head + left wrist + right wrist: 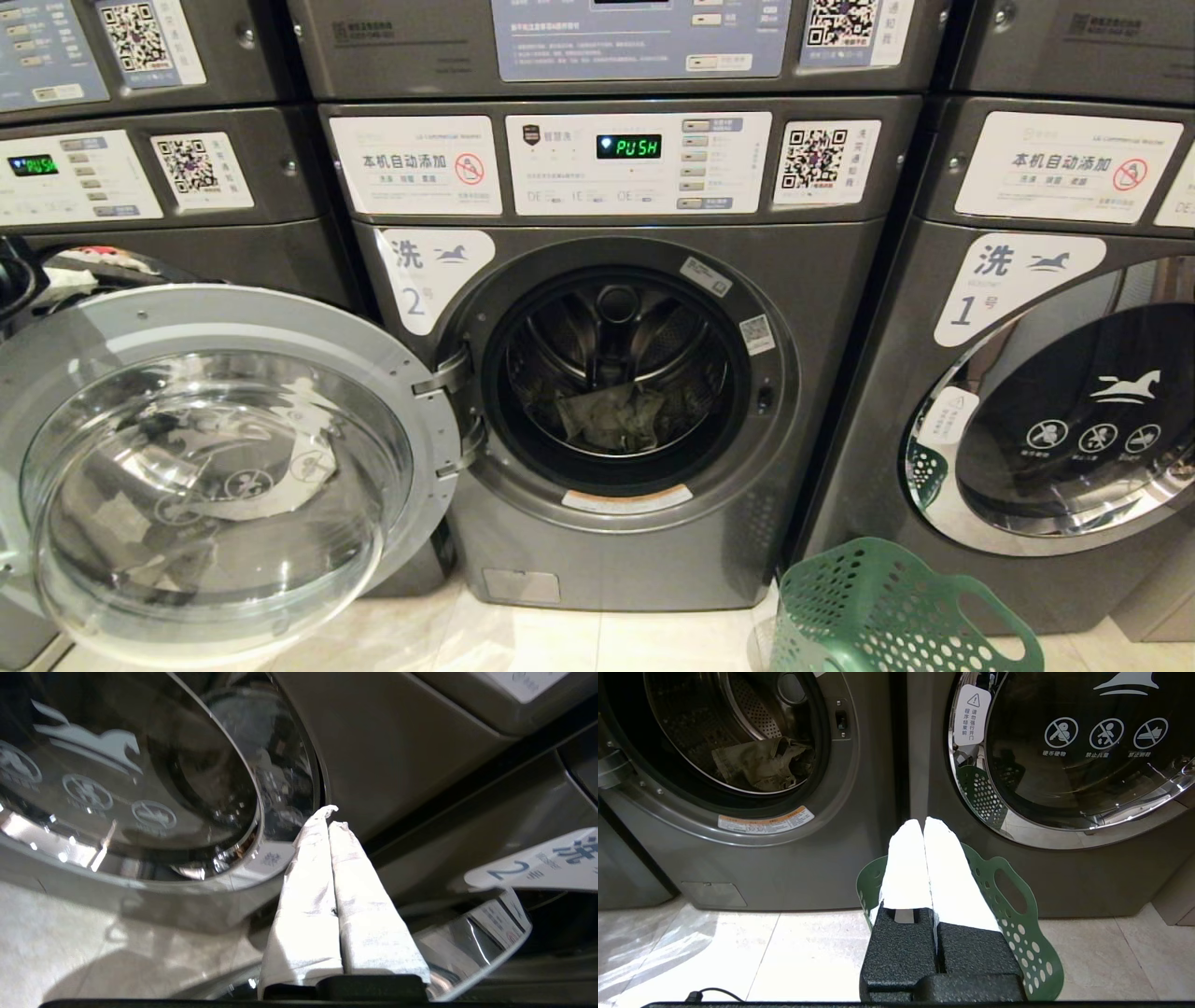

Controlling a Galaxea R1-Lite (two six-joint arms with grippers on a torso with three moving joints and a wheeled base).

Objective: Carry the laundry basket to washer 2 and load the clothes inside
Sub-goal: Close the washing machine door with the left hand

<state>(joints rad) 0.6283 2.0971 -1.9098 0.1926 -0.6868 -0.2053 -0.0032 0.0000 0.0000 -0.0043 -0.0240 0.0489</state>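
Washer 2 (616,392) stands directly ahead with its door (210,467) swung fully open to my left, and an olive-drab garment (611,418) lies crumpled at the bottom of the drum (616,359). The green laundry basket (878,611) sits on the floor (560,639) to my right, in front of washer 1 (1036,392) and just beside the seam between the two machines; its interior is not visible, so I cannot tell whether clothes remain in it. My left end effector (329,821) is pressed together and holds nothing, positioned near the glass door of the machine left of washer 2. My right end effector (923,826) is likewise pressed together and empty, held back from the basket. Handling judgement: the basket appears to be thin perforated plastic, light and somewhat flexible, with smooth walls that could slip in a pinch; the oval handle cut-out (1011,891) in its rim is the secure point to take hold. The garment appears soft and limp, not fragile; it should be pinched at a raised fold, since loose ends may drape over the door seal.
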